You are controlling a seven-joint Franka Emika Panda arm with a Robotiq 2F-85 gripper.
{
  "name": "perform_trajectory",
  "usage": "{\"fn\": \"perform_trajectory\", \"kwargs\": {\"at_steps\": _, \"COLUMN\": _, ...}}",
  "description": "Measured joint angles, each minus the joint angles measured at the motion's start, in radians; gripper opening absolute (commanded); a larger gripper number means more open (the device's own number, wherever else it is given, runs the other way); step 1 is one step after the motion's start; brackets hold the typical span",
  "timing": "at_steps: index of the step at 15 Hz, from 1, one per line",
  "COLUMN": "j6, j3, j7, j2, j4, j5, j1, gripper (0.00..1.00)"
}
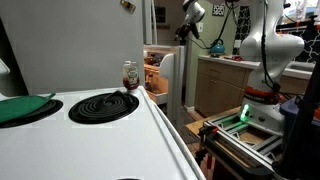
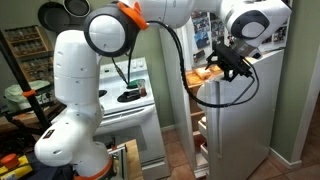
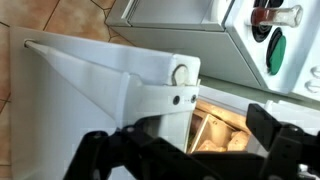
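Above the open white fridge door (image 3: 90,95), the gripper (image 3: 188,148) hangs, jaws apart.

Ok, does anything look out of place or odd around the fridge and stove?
The fridge door stands open, shelves exposed, with the open gripper near its top edge. A jar sits on the stove beside a coil burner. Nothing looks spilled or damaged.

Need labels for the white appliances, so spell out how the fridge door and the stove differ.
The fridge door stands upright, swung open, with the open gripper close by it; the stove top lies flat, away from the gripper. The fridge door shows a plain face; the stove carries a black coil burner and a jar. Both are white.
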State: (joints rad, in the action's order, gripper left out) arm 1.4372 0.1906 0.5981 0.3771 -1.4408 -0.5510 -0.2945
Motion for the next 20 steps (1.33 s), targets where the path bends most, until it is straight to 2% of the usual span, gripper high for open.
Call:
{"fn": "perform_trajectory", "kwargs": {"at_steps": 4, "j6": -0.019, "j3": -0.033, "j7": 0.016, "j2": -0.01, "j4": 0.0, "j5": -0.041, "j1": 0.031, "gripper": 1.0}}
{"fn": "perform_trajectory", "kwargs": {"at_steps": 11, "j6": -0.018, "j3": -0.063, "j7": 0.025, "j2": -0.019, "j4": 0.002, "j5": -0.052, "j1": 0.041, "gripper": 1.0}}
{"fn": "perform_trajectory", "kwargs": {"at_steps": 15, "j6": -0.019, "j3": -0.068, "j7": 0.113, "j2": -0.013, "j4": 0.002, "j5": -0.067, "j1": 0.062, "gripper": 1.0}}
{"fn": "perform_trajectory", "kwargs": {"at_steps": 20, "j6": -0.02, "j3": -0.07, "j7": 0.284, "j2": 0.014, "j4": 0.001, "j5": -0.079, "j1": 0.088, "gripper": 1.0}}
